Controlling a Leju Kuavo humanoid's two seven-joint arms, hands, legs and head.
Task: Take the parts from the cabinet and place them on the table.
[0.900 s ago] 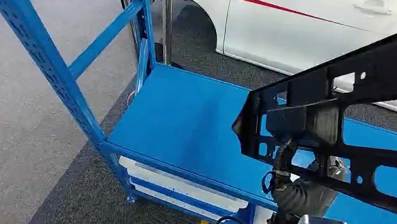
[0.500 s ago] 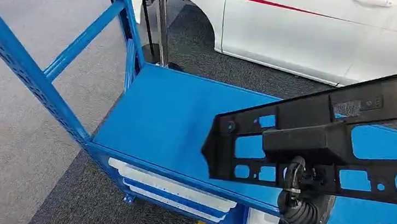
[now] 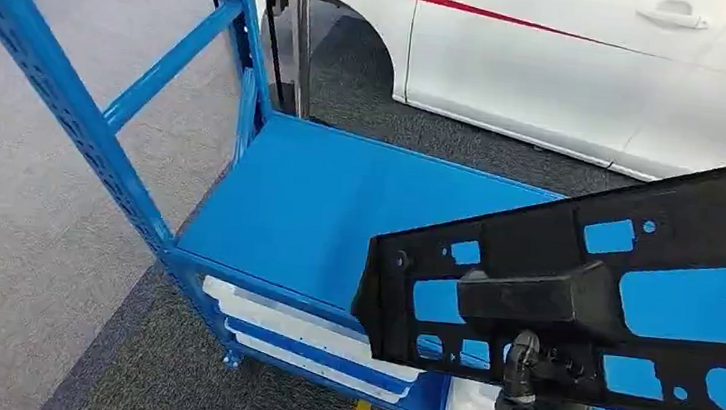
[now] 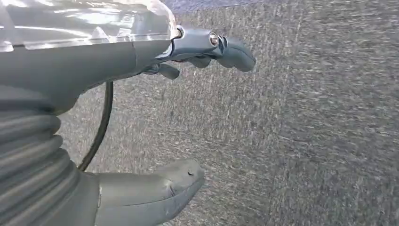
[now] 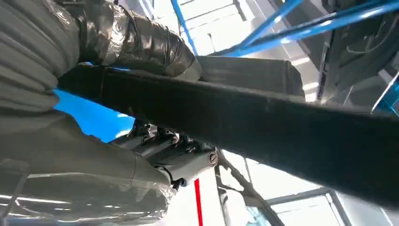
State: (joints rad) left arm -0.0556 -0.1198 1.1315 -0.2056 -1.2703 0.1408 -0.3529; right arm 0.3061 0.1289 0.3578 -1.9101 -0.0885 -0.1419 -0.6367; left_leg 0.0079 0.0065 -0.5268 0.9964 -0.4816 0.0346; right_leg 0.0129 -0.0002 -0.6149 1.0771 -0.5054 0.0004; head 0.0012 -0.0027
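My right hand [image 5: 155, 141] grips the long black perforated plastic panel [image 3: 592, 287] at four o'clock above the blue metal shelf [image 3: 329, 202]; left hand [image 4: 188, 117] spread, idle; next, carry it tableward.

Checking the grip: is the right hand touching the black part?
Touching. The right wrist view shows the right hand wrapped around the black part, thumb on one face and fingers on the other.

The part [image 3: 572, 285] my right hand [image 5: 141, 155] grips is matt black plastic, faintly grainy. Below it, the cabinet shelf [image 3: 329, 202] is smooth blue-painted metal. Beyond the shelf, a glossy white car [image 3: 554, 53]. My left hand [image 4: 141, 117] hangs over rough grey carpet [image 4: 306, 132].
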